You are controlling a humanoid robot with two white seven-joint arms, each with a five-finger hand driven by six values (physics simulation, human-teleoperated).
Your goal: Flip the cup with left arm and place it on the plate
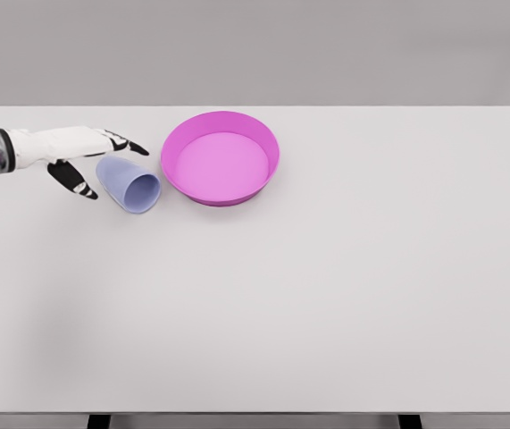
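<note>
Looking from the near edge outward, I have a wide stretch of bare table (326, 313) before anything of interest turns up. Past it, on the left side, the cup (129, 183) lies on its side, its open mouth turned toward me and a little to the right, its closed base pointing back toward my left hand (80, 152). It sits just left of the plate (221, 157), near it but not touching as far as I can see.

My left hand comes in from the left edge, fingers spread and holding nothing. The upper fingers reach over the far side of the cup's base and the thumb hangs on the near side, so the base sits roughly between them. I cannot tell if any fingertip already touches it.

I judge the cup light, thin-walled and stiff, probably plastic, smooth enough to slip. Lying tapered on its side, it will likely roll in an arc if nudged, so I would not push it. I would close around the narrow base end, thumb against fingers across the wall, firmly enough to keep it from sliding out while the wrist turns it upright.

Farthest back, the plate is a shallow pink dish with a raised rim, so the cup must clear that rim before being set down on its flat middle.

My right arm is out of view.
</note>
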